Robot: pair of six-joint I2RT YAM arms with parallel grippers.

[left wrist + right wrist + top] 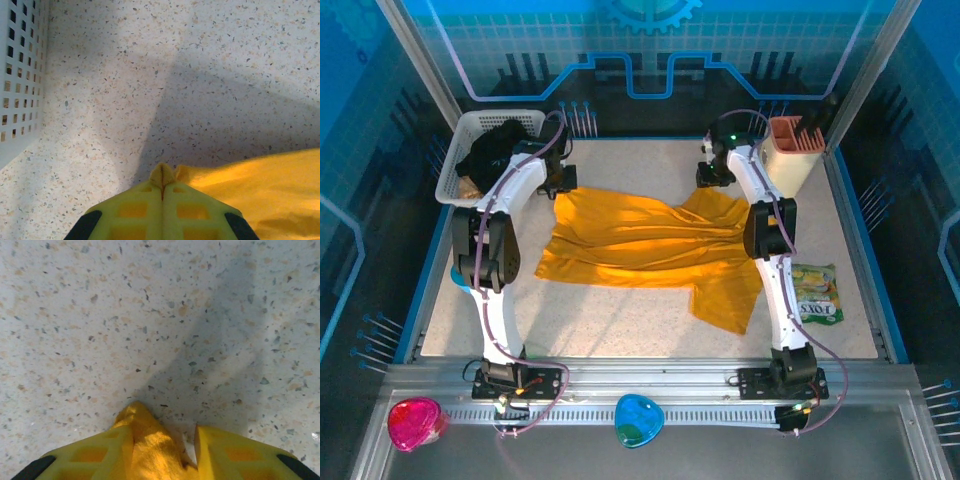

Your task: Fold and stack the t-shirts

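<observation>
Two robot arms reach across a speckled table (620, 325) to the far edge of a golden-yellow t-shirt (640, 240), which lies spread and rumpled between them, one sleeve trailing toward the near side. The left gripper (162, 184) is closed tight on the shirt's far-left corner: its wrist camera shows the two yellow fingers pressed together with a small nub of yellow cloth pinched at their tips, the rest of the shirt running off to the gripper's right and bare table ahead of it.

The right gripper (164, 436) sits at the shirt's far-right corner with its jaws parted. A bunched fold of yellow cloth stands up between the fingers, lying against the left one, while a narrow gap of shadowed table shows beside the right one, so the cloth is between the jaws but not clamped.

Just to the left of the left gripper stands a white mesh basket (448, 178), with the black t-shirt (498, 148) heaped inside it. To the right of the right gripper, at the table's far corner, stands a pink tub (792, 158) holding dark items too small to make out. A green and yellow snack packet (817, 297) lies on the table beside the right arm, nearer its base and well apart from the gripper.
</observation>
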